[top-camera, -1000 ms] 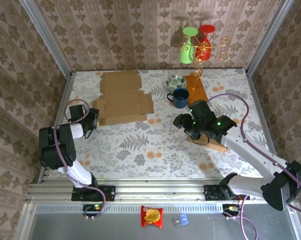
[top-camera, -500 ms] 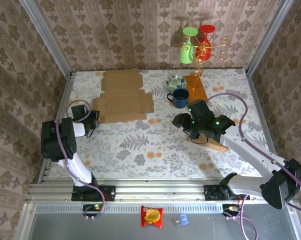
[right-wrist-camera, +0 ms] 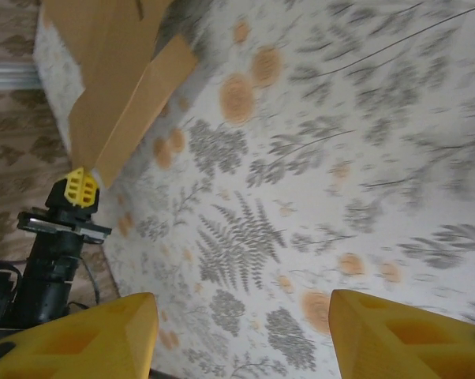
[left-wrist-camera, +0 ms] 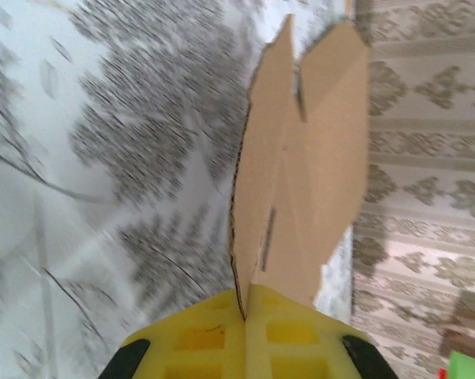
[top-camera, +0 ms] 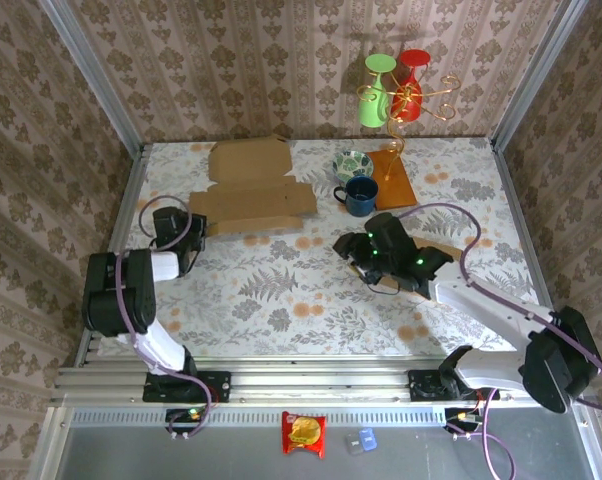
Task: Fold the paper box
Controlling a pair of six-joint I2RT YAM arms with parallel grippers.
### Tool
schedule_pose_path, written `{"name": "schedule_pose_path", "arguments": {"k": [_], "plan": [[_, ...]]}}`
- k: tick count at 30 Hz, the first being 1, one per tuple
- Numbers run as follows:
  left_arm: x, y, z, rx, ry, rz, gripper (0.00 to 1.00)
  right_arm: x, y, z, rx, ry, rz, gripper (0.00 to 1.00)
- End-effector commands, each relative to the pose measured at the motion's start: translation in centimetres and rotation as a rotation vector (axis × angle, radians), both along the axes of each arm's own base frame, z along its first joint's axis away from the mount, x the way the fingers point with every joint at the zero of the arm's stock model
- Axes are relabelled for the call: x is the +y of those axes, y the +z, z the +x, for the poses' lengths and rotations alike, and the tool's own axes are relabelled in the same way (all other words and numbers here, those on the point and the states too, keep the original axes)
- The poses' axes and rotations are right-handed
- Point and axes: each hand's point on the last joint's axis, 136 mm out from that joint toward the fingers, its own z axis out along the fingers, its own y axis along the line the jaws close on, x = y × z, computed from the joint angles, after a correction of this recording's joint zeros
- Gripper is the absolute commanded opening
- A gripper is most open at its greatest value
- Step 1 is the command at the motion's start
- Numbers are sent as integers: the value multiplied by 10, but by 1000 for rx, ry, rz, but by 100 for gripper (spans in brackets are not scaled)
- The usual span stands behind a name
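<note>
Fingers (left-wrist-camera: 192,341) of the left gripper (top-camera: 189,234) are pressing together, pinching the near-left edge of the unfolded paper box (top-camera: 251,195), which is sitting left of the blue mug (top-camera: 360,196). Near side of that mug, the right gripper (top-camera: 353,250) is hovering, its fingers (right-wrist-camera: 411,335) standing spread.

The paper box (top-camera: 253,190) is brown cardboard; the desk (top-camera: 281,300) is white with grey ferns and orange blossoms. The fingers (left-wrist-camera: 194,341) are yellow, the mug (top-camera: 360,196) dark blue.
</note>
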Motion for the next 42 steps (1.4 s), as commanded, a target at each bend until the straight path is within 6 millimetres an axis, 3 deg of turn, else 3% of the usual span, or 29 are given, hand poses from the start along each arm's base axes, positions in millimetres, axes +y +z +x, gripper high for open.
{"name": "schedule_pose_path", "arguments": {"k": [1,7,13,16,22,29,35,42], "plan": [[-7,17,-11,-37,78,-33,0,42,33,32,-129,-69,217,60],[-37,27,-51,-39,114,-55,0,95,29,50,-172,-106,326,64],[-67,40,-81,-63,128,-55,0,117,7,53,-161,-142,356,65],[-70,42,-94,-56,148,-52,0,115,-6,55,-153,-177,361,64],[-90,44,-111,-58,121,-52,0,114,-14,57,-137,-201,365,61],[-93,52,-113,-74,119,-45,0,107,-27,45,-83,-231,377,59],[-94,54,-114,-76,116,-45,0,90,-32,23,-55,-248,337,64],[-97,53,-117,-67,103,-45,0,98,-37,50,-87,-303,421,60]]}}
